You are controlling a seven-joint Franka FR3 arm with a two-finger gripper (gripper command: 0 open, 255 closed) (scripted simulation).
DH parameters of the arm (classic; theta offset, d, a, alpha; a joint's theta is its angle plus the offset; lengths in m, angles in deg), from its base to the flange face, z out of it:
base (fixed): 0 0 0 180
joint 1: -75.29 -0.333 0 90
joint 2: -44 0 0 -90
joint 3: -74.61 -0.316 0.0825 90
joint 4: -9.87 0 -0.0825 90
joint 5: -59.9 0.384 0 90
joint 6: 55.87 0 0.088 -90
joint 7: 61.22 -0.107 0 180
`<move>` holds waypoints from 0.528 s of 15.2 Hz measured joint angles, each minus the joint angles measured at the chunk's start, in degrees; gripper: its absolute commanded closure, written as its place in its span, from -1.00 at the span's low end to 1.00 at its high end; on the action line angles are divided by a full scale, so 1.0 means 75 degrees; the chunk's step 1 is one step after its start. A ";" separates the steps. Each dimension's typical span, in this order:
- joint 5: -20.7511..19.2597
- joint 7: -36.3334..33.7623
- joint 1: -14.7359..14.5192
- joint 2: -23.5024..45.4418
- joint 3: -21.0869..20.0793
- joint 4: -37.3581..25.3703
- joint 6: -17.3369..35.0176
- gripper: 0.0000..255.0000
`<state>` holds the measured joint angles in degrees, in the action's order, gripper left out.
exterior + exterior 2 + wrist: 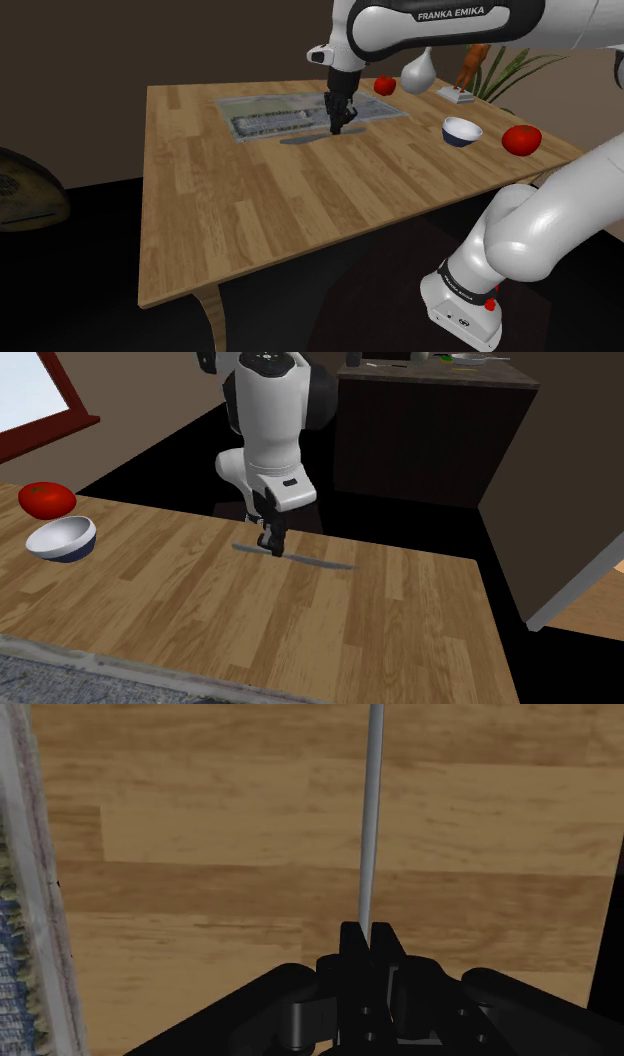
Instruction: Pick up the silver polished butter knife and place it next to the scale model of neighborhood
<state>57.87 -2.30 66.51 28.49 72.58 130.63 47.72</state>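
Silver-grey butter knife juts forward from the pincer, whose closed fingers clasp its near end.

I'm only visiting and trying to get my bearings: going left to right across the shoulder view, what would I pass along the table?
From the left: butter knife → gripper → small red fruit → white vase → bowl → large red fruit.

Butter knife: thin, grey, near-level, pinched in claw, alongside model's long edge, not touching. Neighborhood model: flat rectangular slab, rows of tiny buildings, lying on wooden surface.
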 measured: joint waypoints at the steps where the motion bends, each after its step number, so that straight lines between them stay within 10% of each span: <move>1: -0.0036 0.0185 0.0076 -0.0163 0.0121 0.0129 -0.0028 1.00; 8: -0.0268 0.0997 0.0425 -0.0899 0.0693 0.1092 0.0239 1.00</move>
<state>55.86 5.18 69.69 21.75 77.78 138.82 49.51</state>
